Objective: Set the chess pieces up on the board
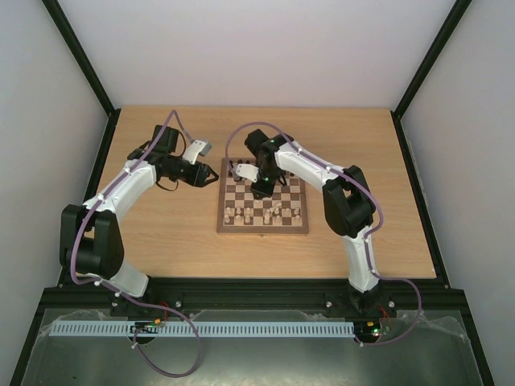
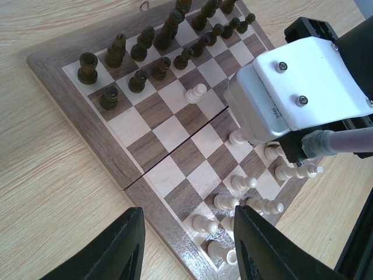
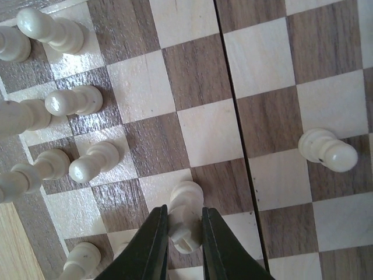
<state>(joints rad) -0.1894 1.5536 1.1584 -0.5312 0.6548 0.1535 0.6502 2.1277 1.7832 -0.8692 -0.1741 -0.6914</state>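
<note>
Chess pieces (image 2: 195, 93) — turned wood, dark brown and pale cream.

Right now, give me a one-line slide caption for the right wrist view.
Right gripper closed on a cream piece near the fold in the board; a lone cream pawn stands across the seam.

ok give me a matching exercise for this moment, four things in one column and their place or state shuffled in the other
Things:
1 left gripper
2 right gripper
3 dark pieces
4 lone cream pawn

States:
a stands alone, apart from both sets
b fingers open, holding nothing
c two rows along one edge of the board
d fingers closed on a cream piece

Pairs: 1-b, 2-d, 3-c, 4-a
</note>
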